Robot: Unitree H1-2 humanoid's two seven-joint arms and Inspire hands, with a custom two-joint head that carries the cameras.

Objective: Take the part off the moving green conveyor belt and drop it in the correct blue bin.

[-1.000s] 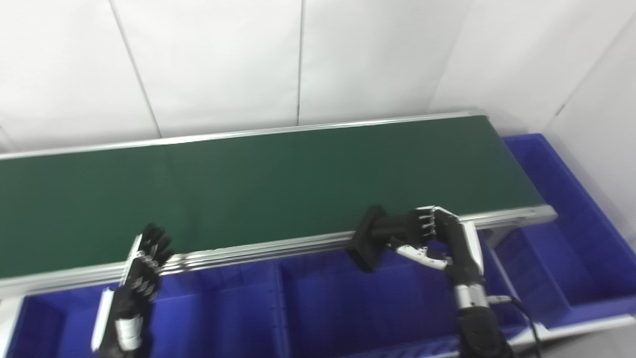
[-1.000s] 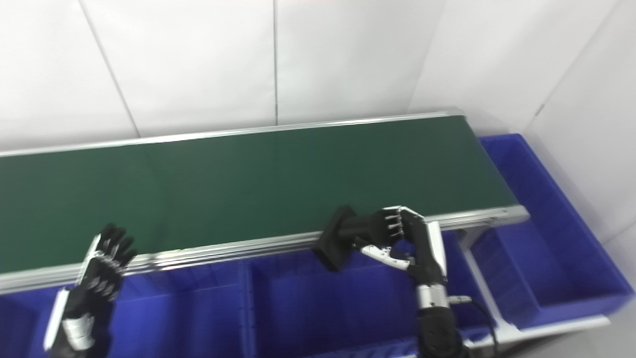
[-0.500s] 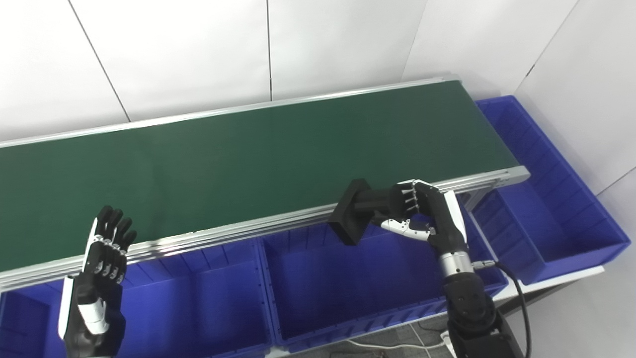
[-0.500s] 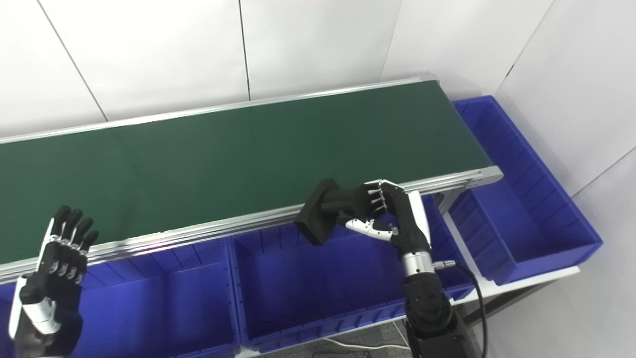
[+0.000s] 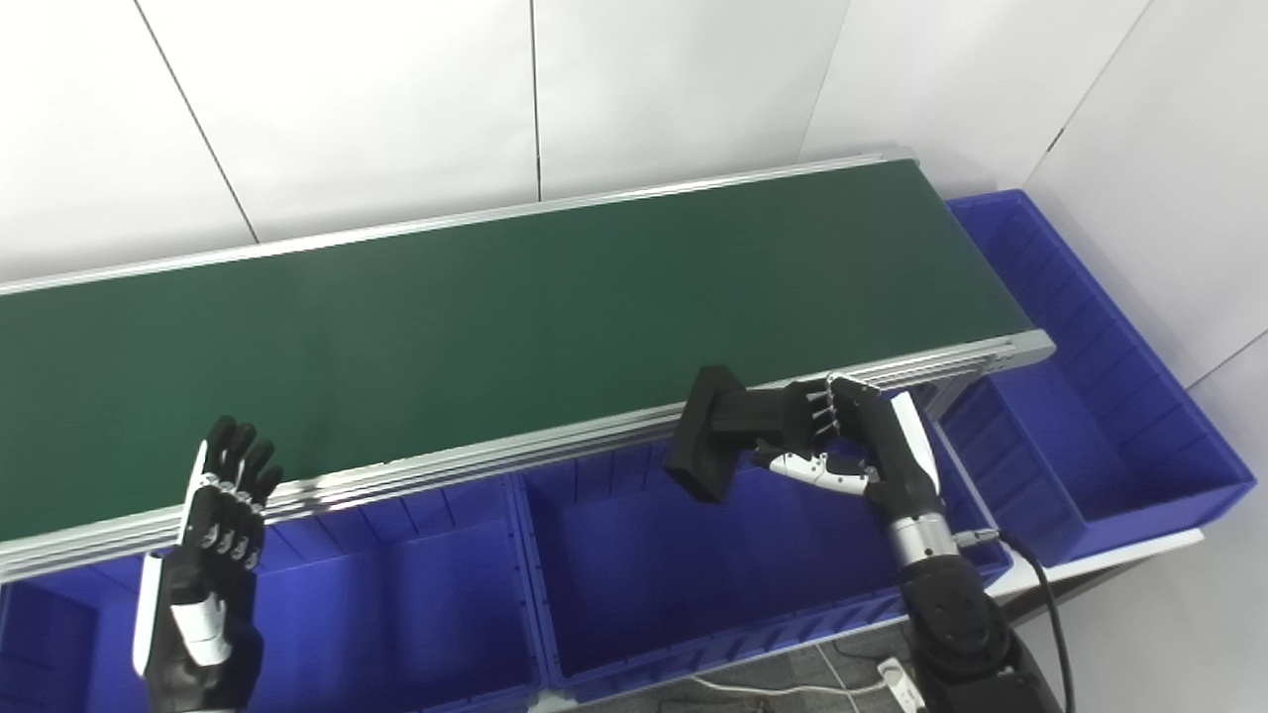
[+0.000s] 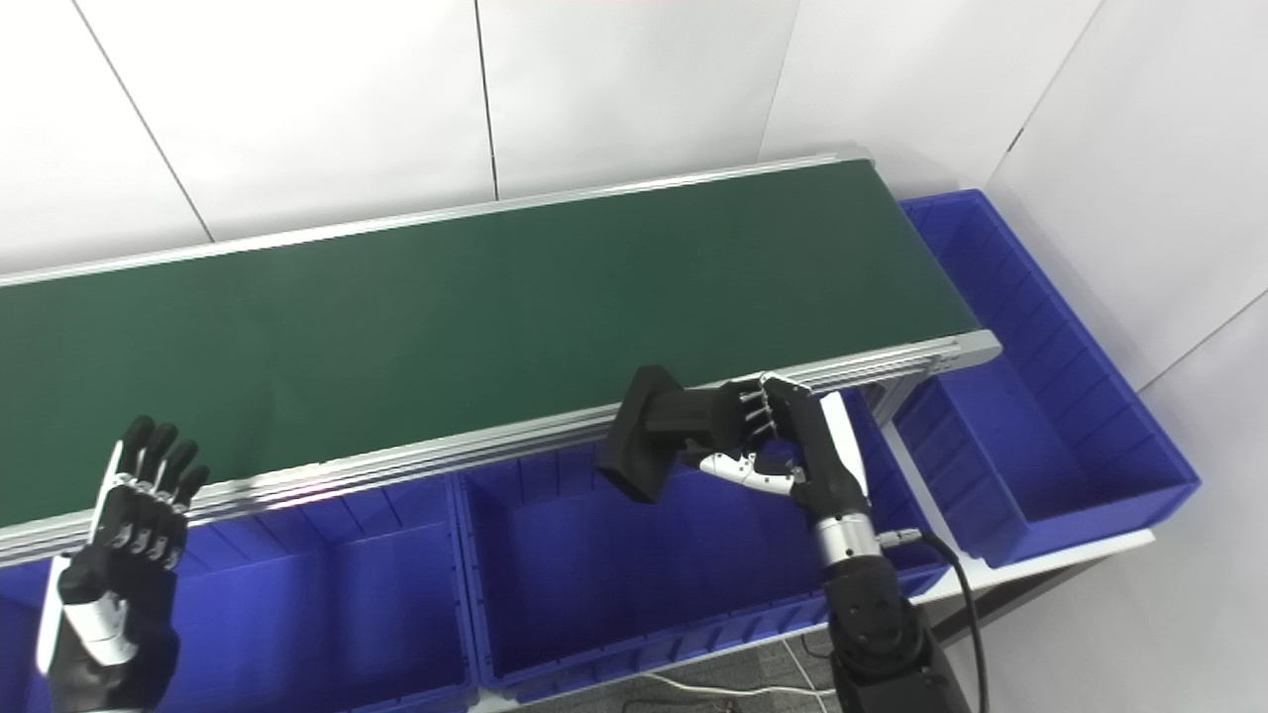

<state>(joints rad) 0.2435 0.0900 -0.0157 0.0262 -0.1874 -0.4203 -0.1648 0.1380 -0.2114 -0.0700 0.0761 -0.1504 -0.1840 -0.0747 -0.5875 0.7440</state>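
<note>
Right robot hand [image 5: 837,436] clamped on black part [image 5: 718,444], fingers wrapped round its stem, thumb underneath. Part held sideways, wide flat end pointing left, off the green belt [image 5: 495,317], just past belt's near metal rail [image 5: 555,448]. Hangs above middle blue bin [image 5: 693,584], over its far edge, not touching bin.

Left robot hand [image 5: 223,500] raised at near left, fingers apart and pointing up, holding nothing. Sits in front of near rail, above left blue bin [image 5: 396,614].

Belt runs left to right, slanting away toward far right. Third blue bin [image 5: 1119,396] at right end of belt, lying lengthwise, w/ ribbed inner walls. White wall panels [image 5: 396,99] behind and to the right. Black cable [image 5: 1040,594] loops off right wrist. Grey floor w/ white power strip [image 5: 897,678] near bottom right.
</note>
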